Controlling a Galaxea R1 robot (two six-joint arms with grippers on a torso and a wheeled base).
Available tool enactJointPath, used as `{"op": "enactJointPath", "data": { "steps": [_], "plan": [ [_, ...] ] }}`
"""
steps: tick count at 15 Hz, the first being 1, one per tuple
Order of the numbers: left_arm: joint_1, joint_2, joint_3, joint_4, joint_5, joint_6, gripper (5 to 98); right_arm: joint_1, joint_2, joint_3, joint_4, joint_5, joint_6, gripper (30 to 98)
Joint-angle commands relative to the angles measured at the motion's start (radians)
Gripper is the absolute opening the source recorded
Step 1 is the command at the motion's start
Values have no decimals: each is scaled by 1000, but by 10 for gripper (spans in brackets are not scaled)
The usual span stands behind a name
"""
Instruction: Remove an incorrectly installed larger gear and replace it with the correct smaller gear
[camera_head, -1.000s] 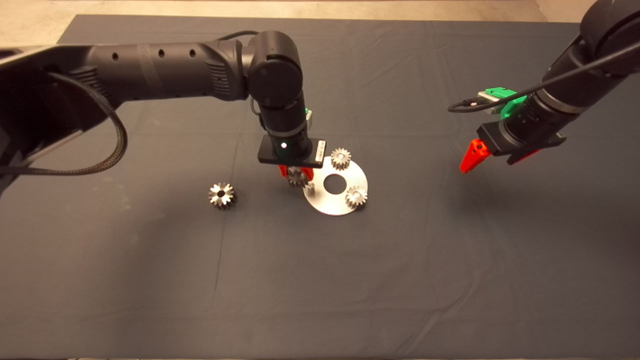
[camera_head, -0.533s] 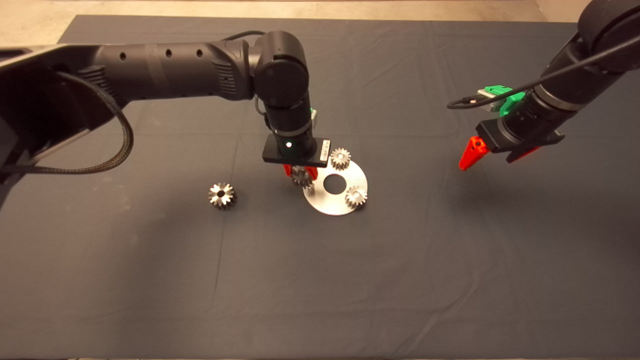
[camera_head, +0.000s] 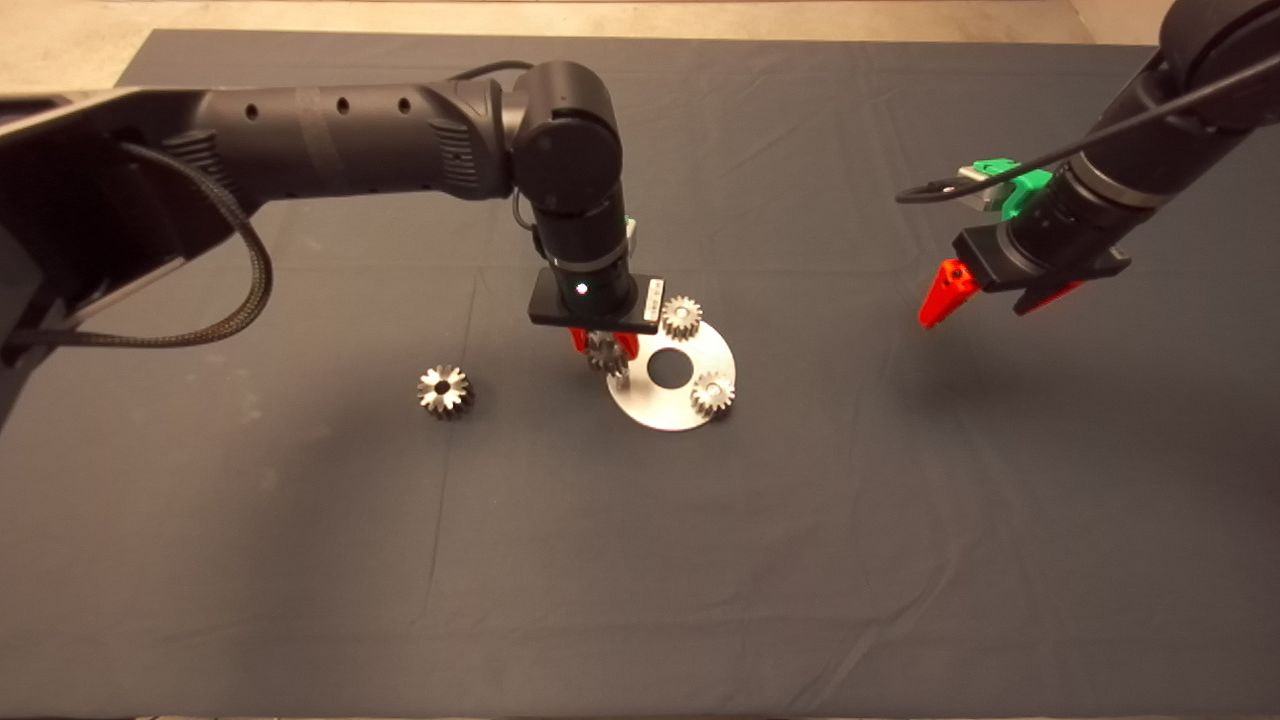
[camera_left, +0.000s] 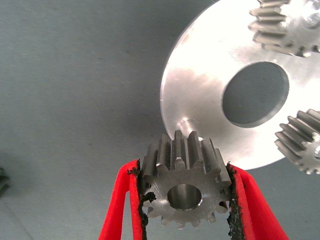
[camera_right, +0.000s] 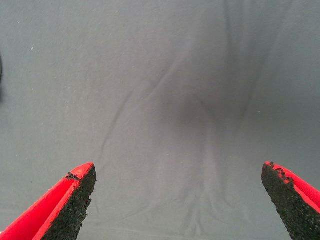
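Over the disc's (camera_head: 690, 400) near-left edge, the left gripper (camera_head: 600, 345) points straight down with the smaller gear (camera_left: 185, 192) pinched between its two red fingers (camera_left: 120, 210), black pads pressing the teeth on opposite sides, bore facing the wrist camera. Just past the gear a short silver peg (camera_left: 186, 123) stands on the disc rim; the gear sits above it, not seated. Two more small gears (camera_head: 681, 317) stand on the disc either side of its big centre hole. Off to the left, the larger gear (camera_head: 444, 390) lies alone on the mat (camera_head: 640, 560), well apart from the disc. Out right, the right gripper (camera_head: 985, 290) hangs above bare mat, fingers spread wide, holding nothing.
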Motion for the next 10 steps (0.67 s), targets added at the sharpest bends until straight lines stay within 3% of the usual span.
{"op": "enactJointPath", "data": {
  "steps": [1, 10],
  "plan": [
    [23, 5, 2, -7, -3, -10, 259, 52, 2, -15, 15, -129, -1, 877],
    [31, 14, -21, -6, -6, -10, 257, 66, 15, -18, 15, -129, -6, 877]
  ]
}}
